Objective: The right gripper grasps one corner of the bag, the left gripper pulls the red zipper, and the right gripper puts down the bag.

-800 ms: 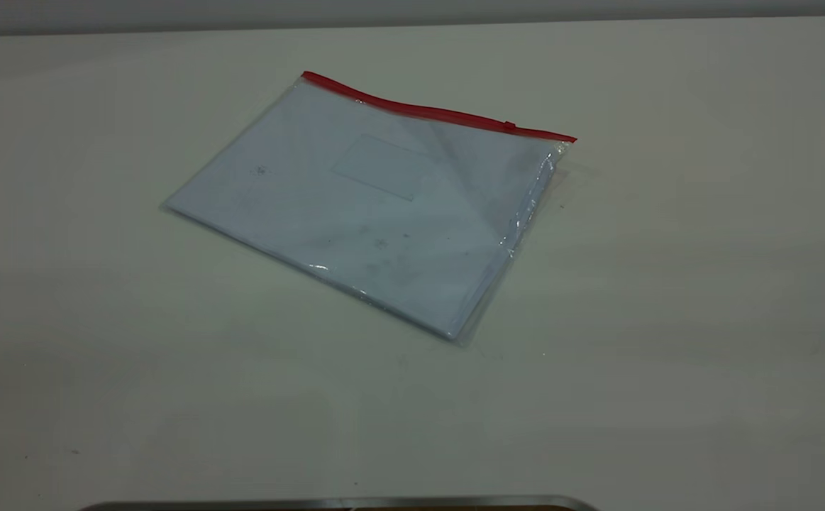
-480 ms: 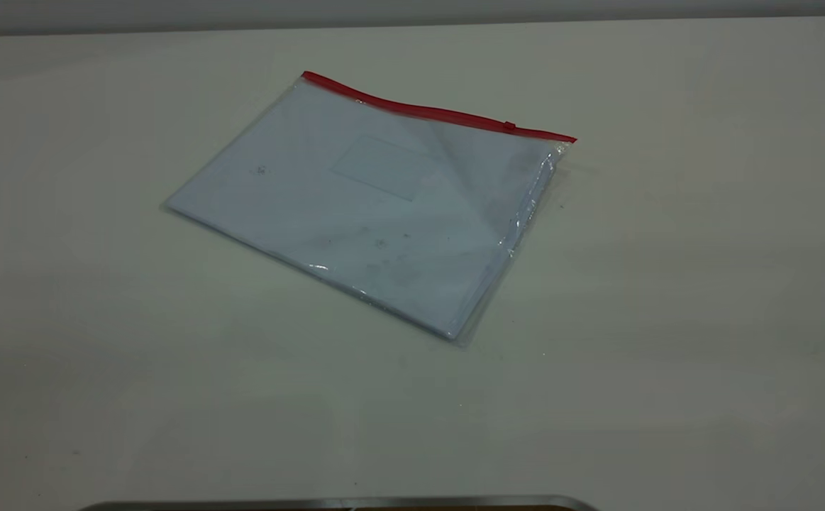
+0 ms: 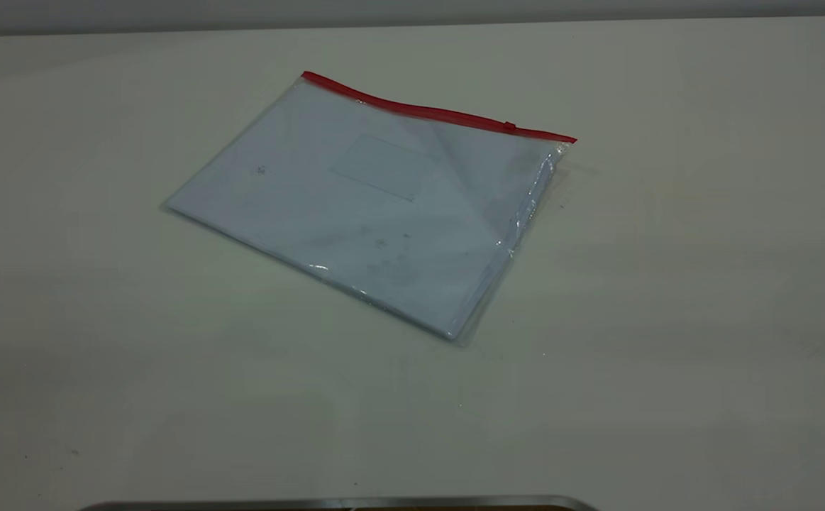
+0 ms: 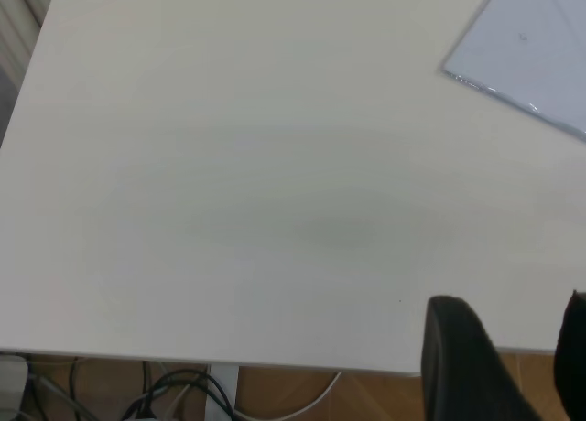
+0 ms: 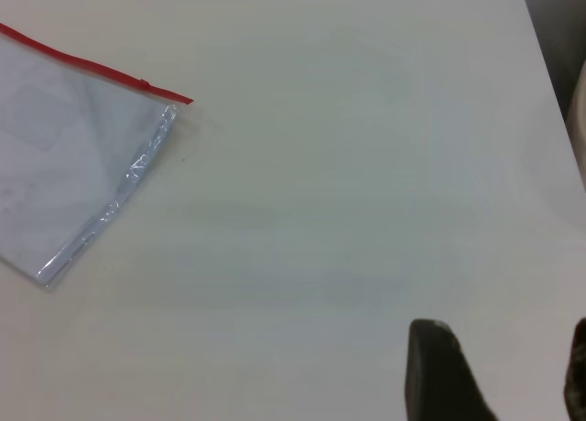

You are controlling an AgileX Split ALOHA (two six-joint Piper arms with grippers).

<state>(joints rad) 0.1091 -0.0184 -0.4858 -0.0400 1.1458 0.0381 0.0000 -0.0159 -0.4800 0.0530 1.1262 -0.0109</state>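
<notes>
I can read no writing or brand on the bag [image 3: 377, 206]; all I make out on its clear face is a faint rectangular outline, like a label pocket, over the pale blue-white sheets inside, plus a few small dark specks.

The bag lies flat on the white table [image 3: 667, 298], nothing touching it. Taking the bag as my landmark, the red zipper [image 3: 433, 111] runs along its far long edge, and the small slider tab [image 3: 509, 126] sits on that strip near its right end. The corner of the bag [image 3: 567, 144] where the strip finishes is crinkled and shiny, and lies on the table.

My left gripper [image 4: 522, 366] shows only in its own wrist view: two dark fingers [image 4: 462, 361] stand apart with a clear gap between them, holding nothing, over the table's edge and well apart from the bag's near left corner [image 4: 450, 71]. Cables [image 4: 174, 394] hang below that edge.

My right gripper [image 5: 508, 375] is likewise spread, fingers [image 5: 439, 371] apart and empty, above bare table well away from the zipper-end corner [image 5: 183, 101].

A thin metal edge [image 3: 341, 502] lies nearest the camera, on the near side of the bag.
</notes>
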